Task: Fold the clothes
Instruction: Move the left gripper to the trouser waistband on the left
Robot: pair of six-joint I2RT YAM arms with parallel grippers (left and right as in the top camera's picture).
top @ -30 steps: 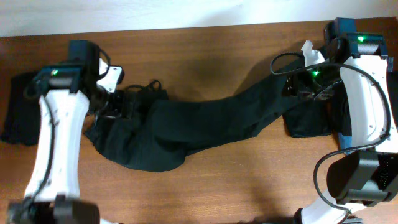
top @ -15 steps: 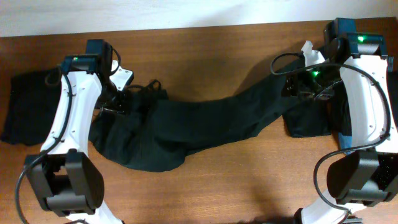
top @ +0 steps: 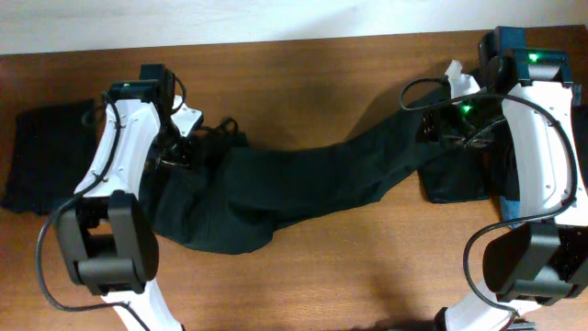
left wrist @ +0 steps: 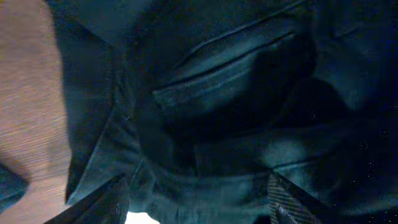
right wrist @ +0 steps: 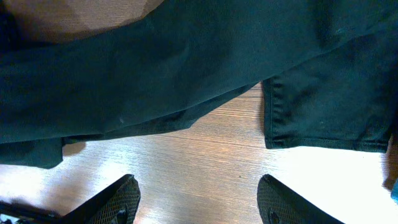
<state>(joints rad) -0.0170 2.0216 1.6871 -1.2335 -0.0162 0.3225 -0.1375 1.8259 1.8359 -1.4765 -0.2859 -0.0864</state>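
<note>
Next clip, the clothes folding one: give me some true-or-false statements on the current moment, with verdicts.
1. The black trousers lie stretched across the table from one arm to the other. True.
2. The right gripper is shut on a trouser leg. False: it stands open above the trousers, holding nothing.
3. A pocket shows in the fabric under the left wrist camera. True.
4. The table is white plastic. False: it is brown wood.
5. Another dark garment lies at the table's far left. True.
</note>
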